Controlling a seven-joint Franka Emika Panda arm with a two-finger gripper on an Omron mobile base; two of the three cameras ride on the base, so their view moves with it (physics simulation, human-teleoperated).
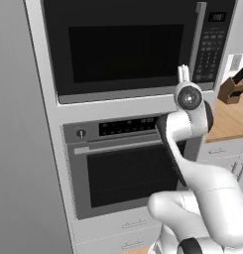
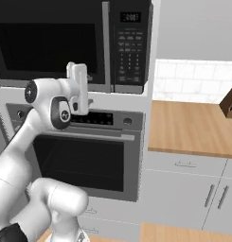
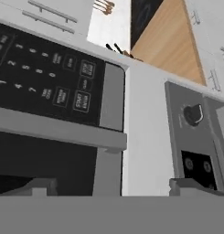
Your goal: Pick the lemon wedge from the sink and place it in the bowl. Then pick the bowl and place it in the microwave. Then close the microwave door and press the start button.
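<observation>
The microwave [image 1: 128, 47] sits built into the tall cabinet above the oven [image 1: 125, 163], and the microwave door [image 1: 123, 49] is shut flush, its dark window facing the room and its vertical steel handle [image 1: 199, 37] standing just left of the keypad panel [image 1: 212, 42]. The white arm [image 1: 192, 173] rises in front of the oven and bends up toward the lower right corner of the microwave, where the jaws [image 1: 183, 73] point forward just below the keypad, near the foot of the handle. From the right side the jaws [image 2: 78, 78] stand against the bottom edge of the microwave [image 2: 70, 42], left of the handle [image 2: 106, 45] and keypad panel [image 2: 130, 45]. Looking along the hand, the two finger tips [image 3: 38, 186] sit far apart at the bottom edge, so the jaws are spread wide with nothing between them; beyond them lie the keypad panel [image 3: 45, 87], the handle [image 3: 58, 130] and an oven knob [image 3: 193, 114]. To the right, a wooden worktop [image 2: 193, 127] carries a knife block [image 1: 232, 89] at its back.
</observation>
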